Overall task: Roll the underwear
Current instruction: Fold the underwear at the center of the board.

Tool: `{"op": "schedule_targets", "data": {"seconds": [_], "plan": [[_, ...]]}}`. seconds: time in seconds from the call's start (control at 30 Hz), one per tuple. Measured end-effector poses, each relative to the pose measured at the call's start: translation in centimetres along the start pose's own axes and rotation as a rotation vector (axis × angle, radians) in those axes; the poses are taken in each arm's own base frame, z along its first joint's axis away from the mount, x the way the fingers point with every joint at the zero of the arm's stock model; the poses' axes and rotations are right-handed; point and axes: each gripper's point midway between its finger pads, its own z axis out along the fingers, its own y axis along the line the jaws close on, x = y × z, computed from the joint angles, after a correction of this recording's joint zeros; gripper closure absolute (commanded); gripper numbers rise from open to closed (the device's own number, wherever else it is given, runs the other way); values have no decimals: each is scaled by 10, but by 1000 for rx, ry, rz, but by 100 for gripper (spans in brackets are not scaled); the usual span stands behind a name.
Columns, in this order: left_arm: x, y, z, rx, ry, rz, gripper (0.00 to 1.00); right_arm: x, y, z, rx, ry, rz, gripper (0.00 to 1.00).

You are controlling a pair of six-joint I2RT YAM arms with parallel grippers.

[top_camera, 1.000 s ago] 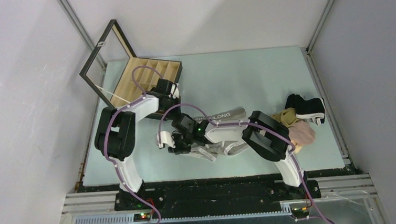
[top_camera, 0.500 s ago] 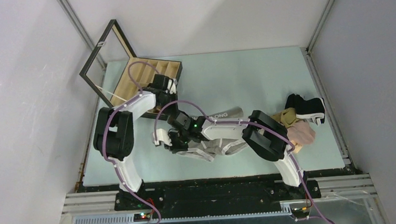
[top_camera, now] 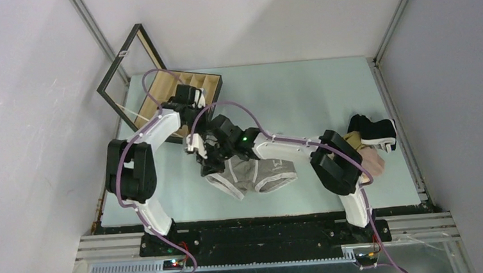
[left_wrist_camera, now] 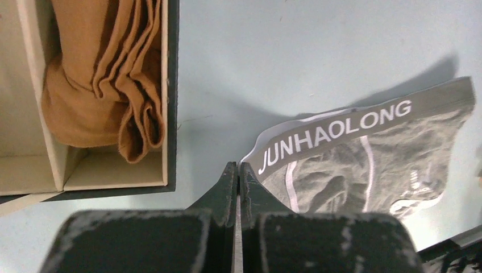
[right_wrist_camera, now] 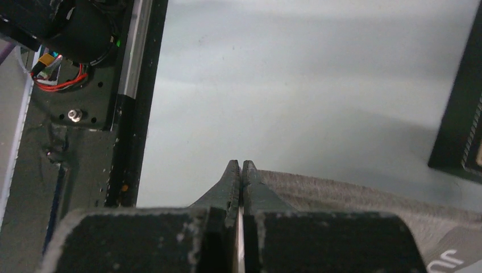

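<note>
One pair looks finished: the rust pair (left_wrist_camera: pixel 96 85) sits bunched in a compartment of the box (left_wrist_camera: pixel 171 85), though I can't tell how neat the roll is. The grey pair (top_camera: pixel 254 174) is the one in hand, and it is spread open near the middle of the desk (top_camera: pixel 300 94) with its waistband showing and no roll started. The right gripper (right_wrist_camera: pixel 239 166) is closed at its left edge, and I judge it has a pinch of the cloth. The left gripper (left_wrist_camera: pixel 237 168) is closed on the left end of its waistband, holding it up just beside the box wall. The black pair (top_camera: pixel 372 128), beige pair (top_camera: pixel 353 143) and pink pair (top_camera: pixel 370 161) lie heaped at the desk's right edge, untouched. So roughly one of five is done. The right arm stretches across the grey pair, and the box stands close on the left, which crowds the work.
</note>
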Motion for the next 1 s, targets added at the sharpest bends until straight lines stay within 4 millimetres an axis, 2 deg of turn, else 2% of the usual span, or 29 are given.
{"op": "schedule_targets", "data": {"seconds": [0.2, 0.4, 0.53, 0.73, 1.0], "plan": [[-25, -27, -8, 47, -65, 9, 100, 2, -2, -42, 39, -21, 65, 100], [-38, -83, -11, 125, -110, 67, 100, 10, 2, -83, 89, -37, 124, 100], [-43, -112, -4, 166, -112, 86, 100, 19, 4, -112, 130, -45, 170, 100], [-48, -149, 10, 210, -109, 111, 100, 51, 5, -149, 198, -32, 257, 100], [-45, -207, 17, 284, -117, 172, 100, 85, 15, -195, 273, -19, 366, 100]]}}
